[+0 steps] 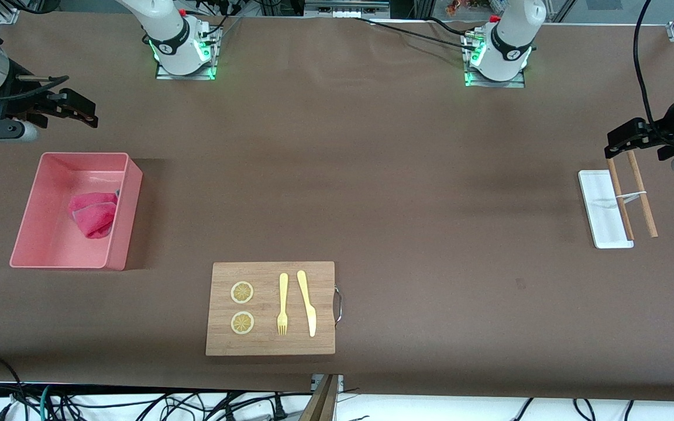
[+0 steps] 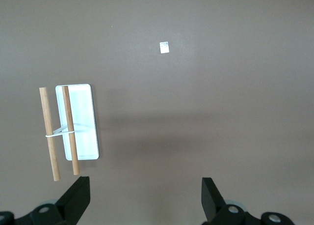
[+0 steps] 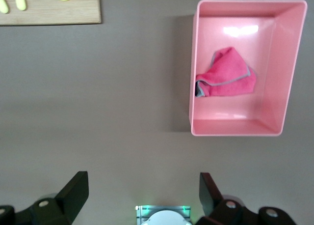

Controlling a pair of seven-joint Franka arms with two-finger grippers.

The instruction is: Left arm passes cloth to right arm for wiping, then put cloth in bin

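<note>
while the cloth (image 1: 93, 214) lies crumpled in the bin (image 1: 33, 234), left gripper (image 2: 144, 198) and right gripper (image 3: 142, 195), half cropped, gape empty.

A: How many things are on the table?
B: One cloth (image 1: 93, 214), one bin (image 1: 33, 225), one wooden board (image 1: 267, 339), one white tray (image 1: 597, 199).
A: And smaller pieces?
B: Two lemon slices (image 1: 242, 292), one fork (image 1: 282, 304), one knife (image 1: 307, 302), two wooden sticks (image 1: 644, 202).
</note>
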